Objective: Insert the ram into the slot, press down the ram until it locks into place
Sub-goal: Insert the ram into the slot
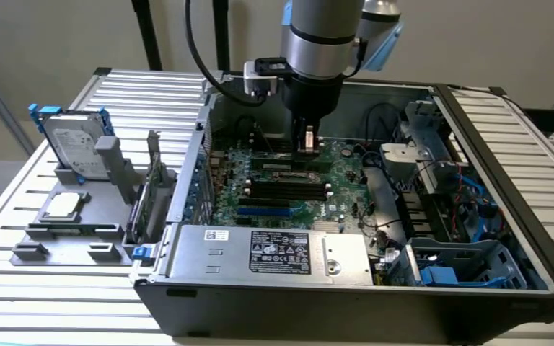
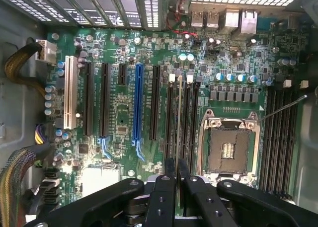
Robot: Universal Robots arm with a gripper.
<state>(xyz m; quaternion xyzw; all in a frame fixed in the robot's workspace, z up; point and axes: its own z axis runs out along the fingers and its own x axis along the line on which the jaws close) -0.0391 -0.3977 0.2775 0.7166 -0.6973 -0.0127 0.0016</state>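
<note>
My gripper [image 1: 308,146] hangs over the open computer case, shut on the ram [image 1: 308,137], which I hold upright. In the wrist view the ram [image 2: 178,122] appears edge-on as a thin grey line running out from between my black fingers [image 2: 165,192]. It lies lengthwise along the group of long black slots [image 2: 182,118] with white latches, beside the processor socket. I cannot tell whether its lower edge touches a slot. In the exterior view, black slots [image 1: 287,189] lie on the motherboard just in front of the gripper.
The processor socket [image 2: 228,148] sits close beside the slots, with a second bank of black sockets [image 2: 282,137] beyond it. A blue slot [image 2: 137,108] and a white slot [image 2: 68,93] lie on the other side. The power supply [image 1: 272,252] and case walls [image 1: 508,166] enclose the board. A hard drive [image 1: 73,148] stands outside.
</note>
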